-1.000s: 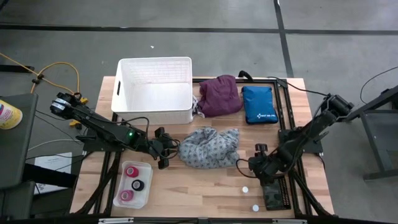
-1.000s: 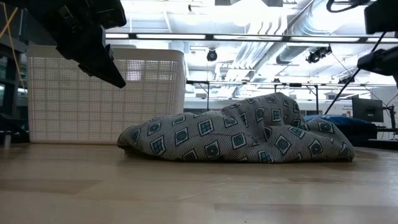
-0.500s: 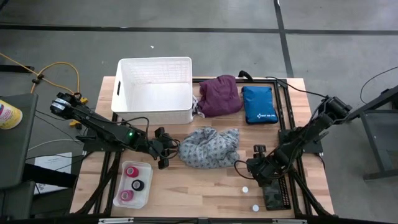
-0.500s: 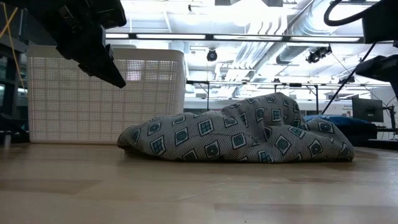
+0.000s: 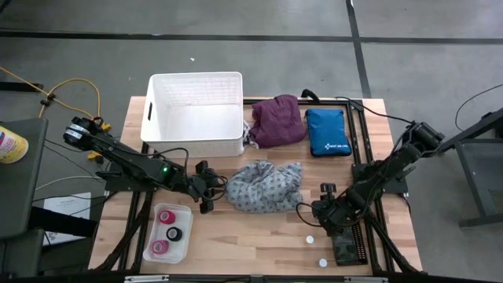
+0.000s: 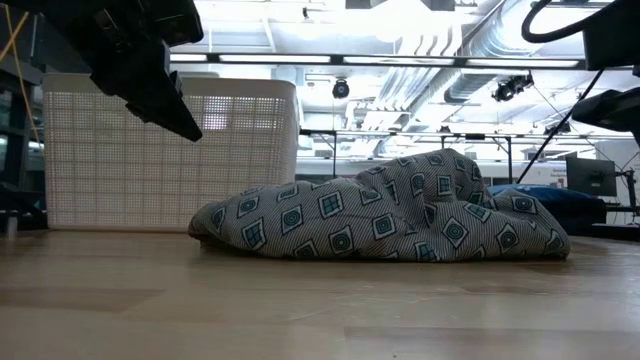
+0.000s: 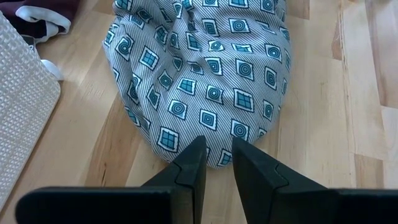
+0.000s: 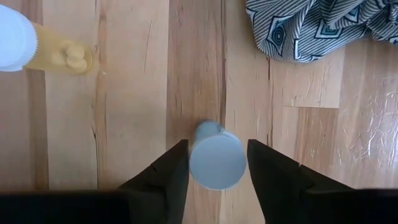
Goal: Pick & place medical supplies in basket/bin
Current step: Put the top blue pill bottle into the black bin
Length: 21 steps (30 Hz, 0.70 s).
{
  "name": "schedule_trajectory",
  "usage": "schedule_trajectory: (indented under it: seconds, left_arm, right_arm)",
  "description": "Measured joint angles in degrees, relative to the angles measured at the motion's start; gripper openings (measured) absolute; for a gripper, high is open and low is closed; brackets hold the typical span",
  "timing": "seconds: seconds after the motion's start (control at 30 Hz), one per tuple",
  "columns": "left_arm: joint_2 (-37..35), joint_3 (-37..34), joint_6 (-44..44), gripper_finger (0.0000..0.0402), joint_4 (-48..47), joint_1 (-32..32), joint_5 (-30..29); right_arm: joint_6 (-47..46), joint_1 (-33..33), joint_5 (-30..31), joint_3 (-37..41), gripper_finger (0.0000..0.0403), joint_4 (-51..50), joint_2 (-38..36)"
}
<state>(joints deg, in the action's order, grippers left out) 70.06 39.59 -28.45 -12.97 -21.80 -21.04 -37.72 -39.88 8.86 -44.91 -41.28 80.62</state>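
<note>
The grey dotted cloth garment lies bunched on the table's middle, its folds resting on the wood. My left gripper hovers above the table just off the garment's left end, with a narrow gap between its fingers and nothing in them. My right gripper points down at the table's near right, closing on a white-capped vial. Another vial stands upright nearby. The purple cloth garment lies beside the white basket at the back. My right gripper has the vial's white cap between its two fingers, one finger on each side. The fingers come from above, pointing steeply down. The vial stands upright with its base on the table.
A clear tray with tape rolls sits at the near left. A blue first-aid pouch lies at the far right. A dark patterned item lies close to my right gripper. The basket's slotted wall stands behind my left gripper.
</note>
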Motion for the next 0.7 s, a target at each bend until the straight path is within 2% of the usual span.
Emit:
schedule_trajectory:
  seconds: [0.23,0.53,0.7]
  left_arm:
    - [0.0,0.0,0.0,0.0074,0.0,0.0,0.0]
    - [0.0,0.0,0.0,0.0074,0.0,0.0,0.0]
    - [0.0,0.0,0.0,0.0074,0.0,0.0,0.0]
  right_arm:
    - [0.0,0.0,0.0,0.0,0.0106,0.0,0.0]
    - [0.0,0.0,-0.1,0.0,0.0116,-0.1,0.0]
    - [0.0,0.4,-1.2,0.0,0.0105,-0.7,-0.9]
